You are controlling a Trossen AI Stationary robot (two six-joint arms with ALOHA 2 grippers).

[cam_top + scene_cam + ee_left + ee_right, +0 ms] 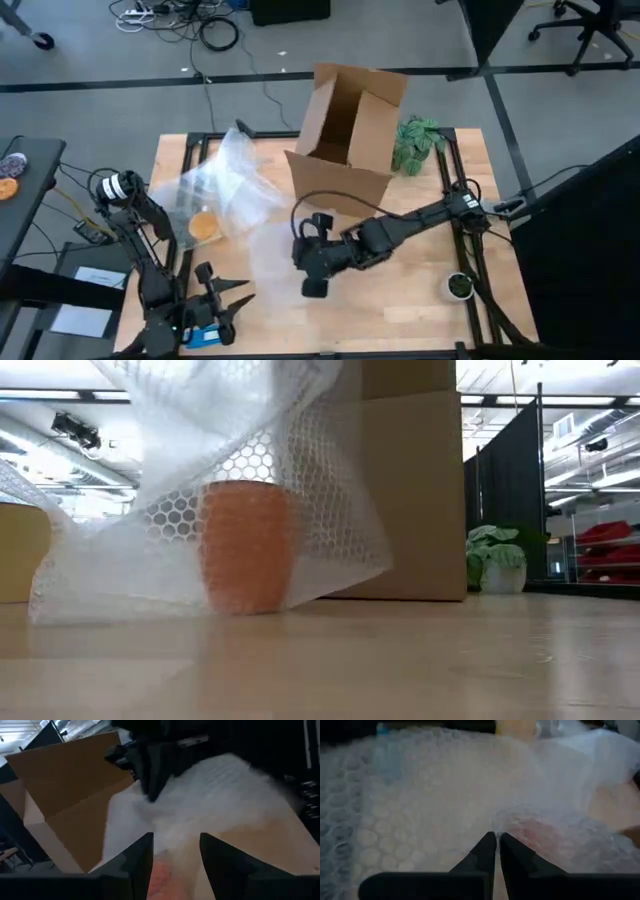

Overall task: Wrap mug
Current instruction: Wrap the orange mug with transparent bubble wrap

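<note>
**Mug under bubble wrap, right tool pinching the sheet**

Mug [246, 547]: orange, upright on the wooden worktop [400, 300], near the middle, hidden under the right tool in the high view [205, 226]. In the low view it is seen through the honeycomb cells of the bubble wrap [300, 490], which drapes over it and down to the worktop on both sides.

Bubble wrap [235, 190]: clear sheet, crumpled and raised on the left half of the worktop, with a flatter part reaching toward the middle.

Right tool [495, 851]: fingers pressed together to a thin line, closed on a fold of the wrap; the sheet puckers at the fingertips. In the high view it sits at mid-worktop [312, 262], in front of the cardboard box, right over the mug.

Left tool [175, 852]: fingers spread wide, nothing between them. The wrist view looks past them at the wrap [210, 795], the box and the other arm. In the high view the tool [222, 300] is near the front edge, to the left of the mug, not touching it.

Cardboard box [350, 135]: open, flaps up, at the back centre of the worktop. Potted plant [415, 145] just beside the box on the right. Small dark green round object with a white rim [459, 285] near the right edge.
</note>
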